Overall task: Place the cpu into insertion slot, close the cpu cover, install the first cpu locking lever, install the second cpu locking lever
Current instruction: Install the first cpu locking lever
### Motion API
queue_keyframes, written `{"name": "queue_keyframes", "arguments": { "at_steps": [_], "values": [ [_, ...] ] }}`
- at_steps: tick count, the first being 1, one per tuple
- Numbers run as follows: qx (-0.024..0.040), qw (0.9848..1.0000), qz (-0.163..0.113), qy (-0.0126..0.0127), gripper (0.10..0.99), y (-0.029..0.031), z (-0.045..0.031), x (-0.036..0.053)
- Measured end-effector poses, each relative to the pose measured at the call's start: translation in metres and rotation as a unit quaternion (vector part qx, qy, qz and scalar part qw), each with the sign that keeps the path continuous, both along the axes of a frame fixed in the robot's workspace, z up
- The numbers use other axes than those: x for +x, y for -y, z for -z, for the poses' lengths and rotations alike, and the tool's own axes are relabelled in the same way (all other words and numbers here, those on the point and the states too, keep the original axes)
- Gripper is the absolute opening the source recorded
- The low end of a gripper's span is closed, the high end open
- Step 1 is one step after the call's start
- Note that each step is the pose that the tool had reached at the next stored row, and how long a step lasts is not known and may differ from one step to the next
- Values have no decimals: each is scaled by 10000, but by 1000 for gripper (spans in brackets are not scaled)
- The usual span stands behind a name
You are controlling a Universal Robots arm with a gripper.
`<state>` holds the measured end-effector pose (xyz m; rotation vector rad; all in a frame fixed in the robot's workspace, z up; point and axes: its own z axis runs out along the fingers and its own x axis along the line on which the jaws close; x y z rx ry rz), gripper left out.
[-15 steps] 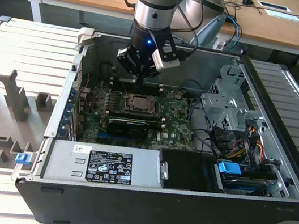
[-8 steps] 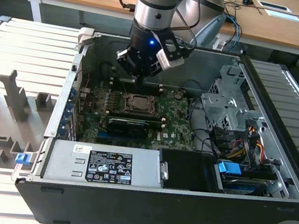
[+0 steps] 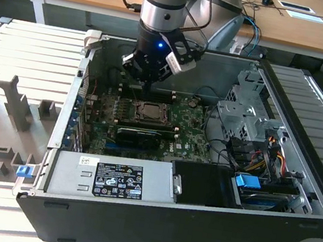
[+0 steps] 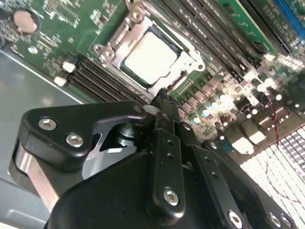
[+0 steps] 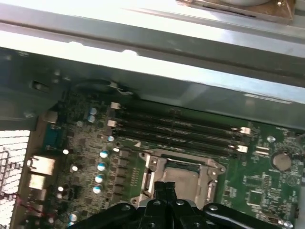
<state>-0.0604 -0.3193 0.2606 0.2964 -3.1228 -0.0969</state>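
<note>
The cpu lies flat in the insertion slot, its pale metal top showing through the window of the cpu cover. The cover is down over the chip. The cpu and its surrounding grey cover also appear in the first wrist view. My gripper hangs just above the socket's far edge in the exterior view. Its black fingertips are pressed together with nothing between them. In the first wrist view the gripper sits right over the socket's frame.
Long black memory slots run beside the socket toward the case wall. A black card lies in front of the socket, then the power supply. A drive cage and cables fill the exterior view's right.
</note>
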Motion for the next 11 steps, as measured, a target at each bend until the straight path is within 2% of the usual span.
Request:
{"name": "queue_keyframes", "arguments": {
  "at_steps": [1, 2, 3, 8, 11],
  "values": [
    [7, 10000, 0, 8, 106, 0, 0, -42],
    [26, 10000, 1, 22, 106, 0, 0, -153],
    [30, 10000, 13, 24, 106, 0, 1, -184],
    [28, 9997, 239, 24, 106, 1, 0, -221],
    [29, 9997, 243, 24, 106, 0, 0, -329]
  ]
}}
